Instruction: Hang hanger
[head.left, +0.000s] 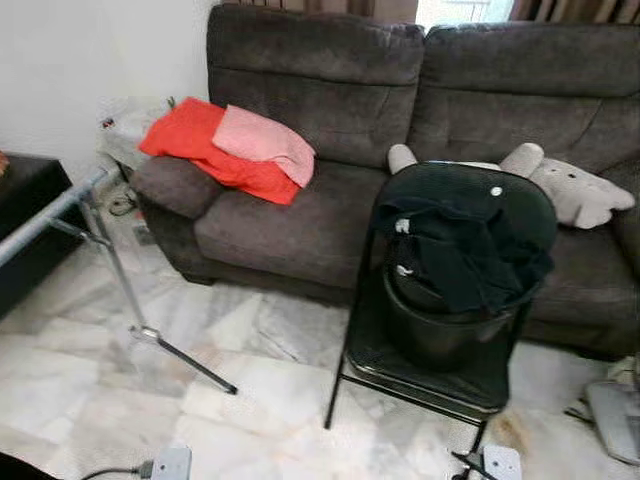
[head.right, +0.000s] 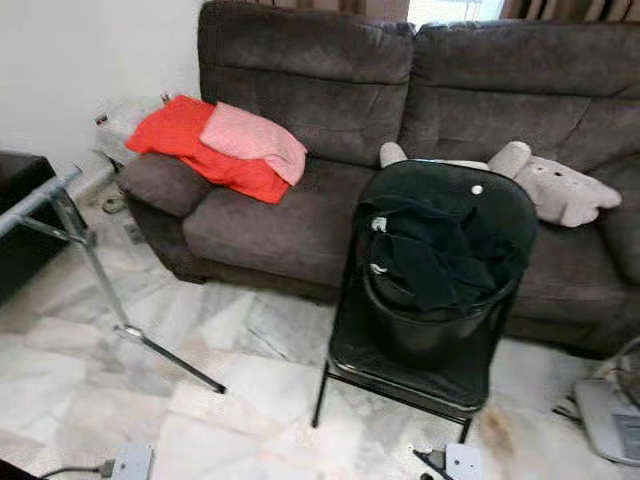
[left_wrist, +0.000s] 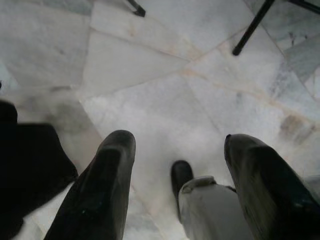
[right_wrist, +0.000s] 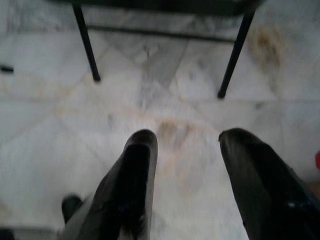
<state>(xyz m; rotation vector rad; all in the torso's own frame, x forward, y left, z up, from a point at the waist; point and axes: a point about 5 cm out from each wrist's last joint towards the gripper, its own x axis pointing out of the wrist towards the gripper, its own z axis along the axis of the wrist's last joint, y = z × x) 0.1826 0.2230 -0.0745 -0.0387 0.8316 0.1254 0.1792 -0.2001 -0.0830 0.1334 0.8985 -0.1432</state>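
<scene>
A black bucket (head.left: 440, 340) stands on a black folding chair (head.left: 470, 180) in front of the sofa, with a dark garment (head.left: 470, 245) heaped over it. Small white bits (head.left: 403, 227) poke out of the folds; I cannot tell whether they belong to a hanger. A metal clothes rack (head.left: 50, 215) slants in from the left, its foot (head.left: 185, 362) resting on the marble floor. My left gripper (left_wrist: 176, 142) hangs open above the floor. My right gripper (right_wrist: 187, 135) is open too, low in front of the chair legs (right_wrist: 85, 42), holding nothing.
A grey sofa (head.left: 320, 90) fills the back, with red cloth (head.left: 200, 145) and pink cloth (head.left: 265, 140) on its left arm and a plush toy (head.left: 570, 185) at its right. Parts of my grippers show at the near edge, and a grey device (head.left: 615, 415) sits far right.
</scene>
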